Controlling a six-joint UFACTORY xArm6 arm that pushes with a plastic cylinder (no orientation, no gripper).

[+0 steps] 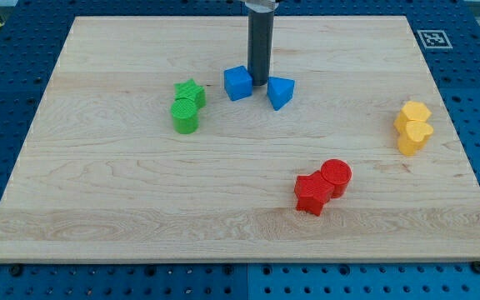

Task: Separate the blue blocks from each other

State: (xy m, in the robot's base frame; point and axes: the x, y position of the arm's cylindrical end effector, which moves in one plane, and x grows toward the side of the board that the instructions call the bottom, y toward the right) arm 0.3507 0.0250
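Observation:
A blue cube lies near the board's top middle. A blue wedge-shaped block lies just to its right, with a small gap between them. My tip stands in that gap, touching or nearly touching the cube's right side and close to the wedge's left side. The dark rod rises straight up out of the view's top.
A green star block and a green cylinder touch at the left of the blue cube. Two yellow blocks touch at the right. A red cylinder and a red star block touch at the lower middle. The wooden board lies on a blue perforated table.

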